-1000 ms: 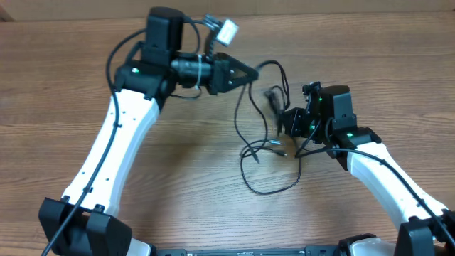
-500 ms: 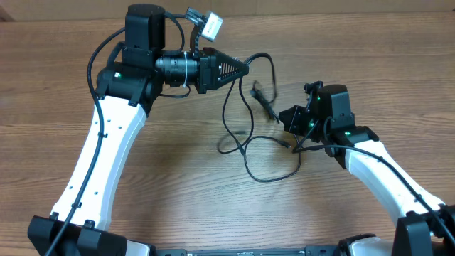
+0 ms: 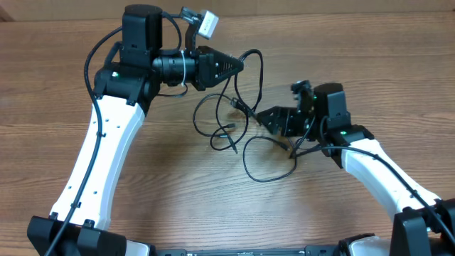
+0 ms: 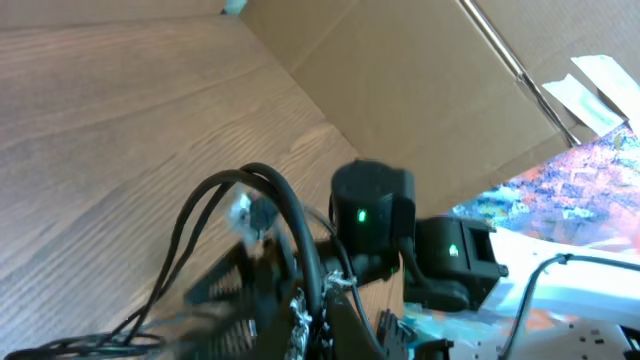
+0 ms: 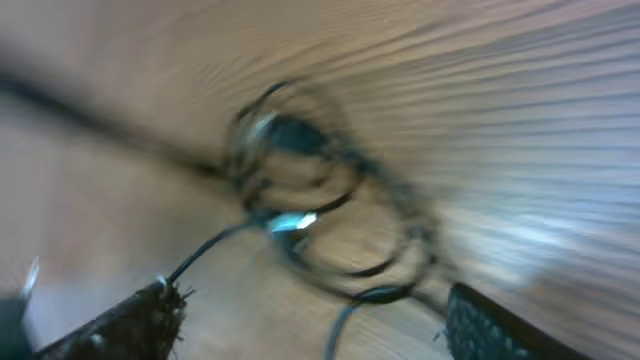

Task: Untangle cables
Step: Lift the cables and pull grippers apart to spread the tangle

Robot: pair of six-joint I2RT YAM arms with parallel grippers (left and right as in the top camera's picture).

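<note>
Wooden desk [image 3: 341,43], middle: cables [image 3: 245,158], tangled. My left end effector [image 3: 240,65] clamps one near the far edge, presumably for tension; right end effector [image 3: 264,117] spread apart.

Black cables [image 3: 264,180], seemingly tangled, mid-table

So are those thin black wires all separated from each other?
No, in the overhead view the cables cross and loop over one another in one tangle.

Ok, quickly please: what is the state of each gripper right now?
Left gripper: shut on one of the thin black flexible cables.
Right gripper: open, with its fingers wide apart over the cables.
</note>
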